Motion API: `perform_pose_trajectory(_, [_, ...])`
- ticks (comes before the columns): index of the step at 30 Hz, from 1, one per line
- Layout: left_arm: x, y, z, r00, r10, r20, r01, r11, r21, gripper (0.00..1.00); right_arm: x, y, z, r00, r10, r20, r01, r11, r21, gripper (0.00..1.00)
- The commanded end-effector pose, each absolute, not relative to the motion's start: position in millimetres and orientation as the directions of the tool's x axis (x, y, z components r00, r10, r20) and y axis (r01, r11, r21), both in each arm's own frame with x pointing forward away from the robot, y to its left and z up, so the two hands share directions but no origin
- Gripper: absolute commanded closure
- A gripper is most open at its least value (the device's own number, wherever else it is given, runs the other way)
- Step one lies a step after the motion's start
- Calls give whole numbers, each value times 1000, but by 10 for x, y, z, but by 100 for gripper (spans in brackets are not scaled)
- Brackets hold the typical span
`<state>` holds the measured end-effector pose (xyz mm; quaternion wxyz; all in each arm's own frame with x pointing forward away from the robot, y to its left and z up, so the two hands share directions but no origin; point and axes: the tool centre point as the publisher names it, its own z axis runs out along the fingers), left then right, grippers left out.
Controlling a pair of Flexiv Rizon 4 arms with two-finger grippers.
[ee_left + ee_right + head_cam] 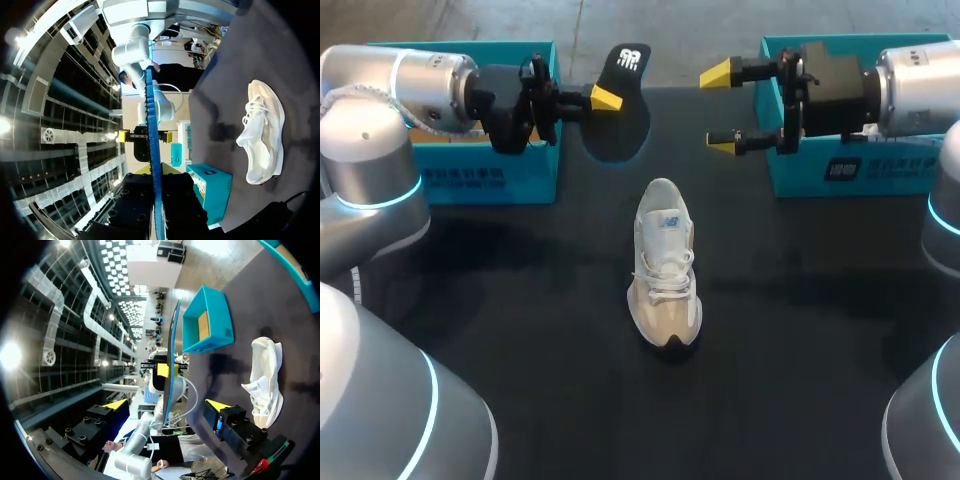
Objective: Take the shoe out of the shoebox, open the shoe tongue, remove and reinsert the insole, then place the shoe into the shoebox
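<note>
Clamping the insole (628,66), the left fingers (606,97) show only one yellow tip.

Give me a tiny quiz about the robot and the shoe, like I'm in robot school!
1. True or false: the white lace-up sneaker stands on the black table.
2. What does the left gripper hold?
3. The right gripper is: A open, B shut on the sneaker, C out of sight.
Key: 1 true; 2 the thin black insole with a white logo; 3 A.
</note>
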<state>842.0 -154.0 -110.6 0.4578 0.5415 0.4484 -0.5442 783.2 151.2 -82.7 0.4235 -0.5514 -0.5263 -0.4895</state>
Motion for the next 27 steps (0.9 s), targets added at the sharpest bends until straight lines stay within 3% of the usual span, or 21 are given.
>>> perform_pose_trajectory(1, [8397,-1617,-1096,12,-12,-1000,987,-163,13,100,7904,1660,-871,-31,160,987,996,-76,44,0])
perform_pose_trajectory(27, [8452,-2162,-1094,15,-22,-1000,979,-202,19,100,7939,2068,-954,-24,141,990,1000,17,22,0])
